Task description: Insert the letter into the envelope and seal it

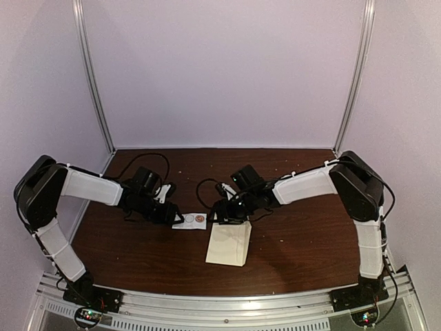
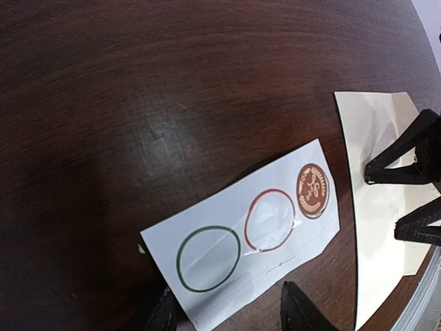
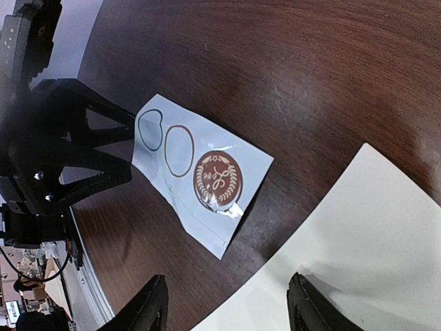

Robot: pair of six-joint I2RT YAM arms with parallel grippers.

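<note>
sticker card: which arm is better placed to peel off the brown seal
Likely right: the right gripper, open, hangs by the seal end of the card; the left gripper sits at its empty-ring end.

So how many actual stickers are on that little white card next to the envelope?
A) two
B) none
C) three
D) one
D: the white card carries only one brown sticker at its end; the green ring and red ring beside it are just empty outlines.
</note>
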